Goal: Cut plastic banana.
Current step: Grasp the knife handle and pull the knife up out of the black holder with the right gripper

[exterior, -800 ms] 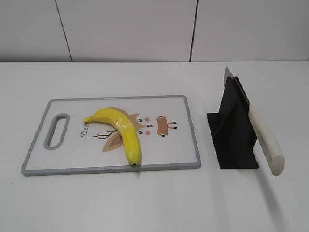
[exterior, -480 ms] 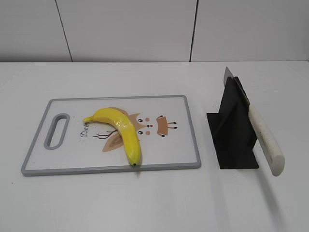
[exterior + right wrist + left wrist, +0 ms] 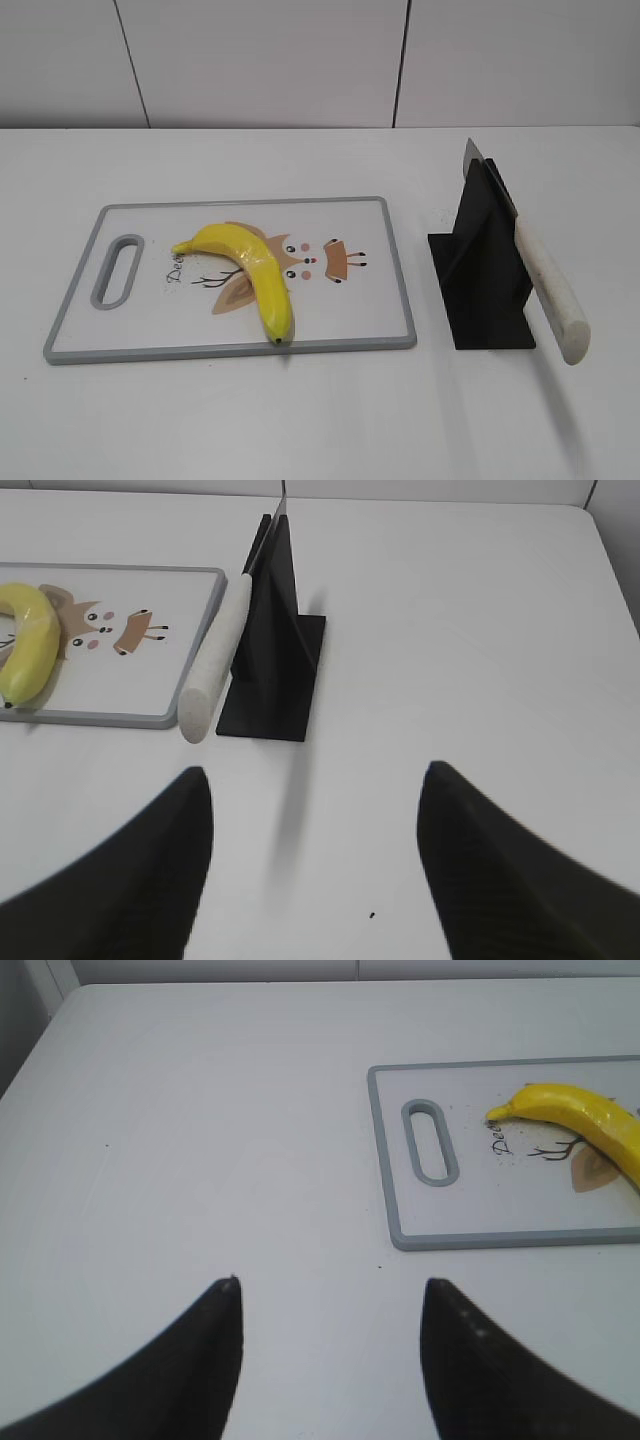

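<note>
One banana (image 3: 250, 270) is seen in the exterior view, lying on a board (image 3: 380, 300) on the desk (image 3: 320, 420); right of the board, a knife (image 3: 545, 285) rests in a black stand (image 3: 480, 275). Left wrist view: the left tool (image 3: 330, 1290) is spread wide over bare desk, left of the board, nothing held. Right wrist view: the right tool (image 3: 315, 780) is spread wide, near the stand, empty.

White table (image 3: 300, 420) is seen under everything, matte, plain, filling most of the exterior view. Light grey wall panels (image 3: 260, 60) are set directly behind the table's far edge, split by thin dark vertical seams. A tiny dark speck (image 3: 372, 915) is spotted on the table's near part in the right wrist view.
</note>
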Motion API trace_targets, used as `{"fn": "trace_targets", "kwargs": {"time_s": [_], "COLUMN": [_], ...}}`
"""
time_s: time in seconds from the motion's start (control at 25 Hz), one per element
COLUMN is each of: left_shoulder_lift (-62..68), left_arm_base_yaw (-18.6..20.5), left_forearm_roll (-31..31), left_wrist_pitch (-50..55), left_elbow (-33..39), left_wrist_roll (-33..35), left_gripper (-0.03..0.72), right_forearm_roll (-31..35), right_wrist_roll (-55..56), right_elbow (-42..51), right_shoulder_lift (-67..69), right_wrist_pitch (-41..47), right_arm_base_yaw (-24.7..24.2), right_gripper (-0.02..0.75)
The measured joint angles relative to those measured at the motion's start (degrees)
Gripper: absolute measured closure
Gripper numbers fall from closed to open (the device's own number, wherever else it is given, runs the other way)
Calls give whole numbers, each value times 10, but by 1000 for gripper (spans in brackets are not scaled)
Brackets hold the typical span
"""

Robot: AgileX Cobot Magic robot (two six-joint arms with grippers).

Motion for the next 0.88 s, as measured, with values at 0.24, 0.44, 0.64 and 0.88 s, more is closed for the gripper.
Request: {"fn": "trace_targets", "kwargs": {"time_s": [0.24,0.44,0.64,0.88], "left_shoulder_lift": [0,0,0,0], "left_arm_base_yaw": [0,0,0,0], "left_forearm_roll": [0,0,0,0], "left_wrist_pitch": [0,0,0,0], "left_elbow": [0,0,0,0], "left_wrist_roll": [0,0,0,0], "left_gripper": [155,155,155,155], "right_forearm_roll": [0,-2,-15,-15], "right_wrist_roll": [0,1,1,1], "right_elbow": [0,-2,-38,-100], "right_shoulder_lift": [0,0,67,238], "right_wrist_pitch": [0,-1,16,63], "right_arm_base_yaw": [0,0,0,0], "right_gripper": [242,242,242,242]}}
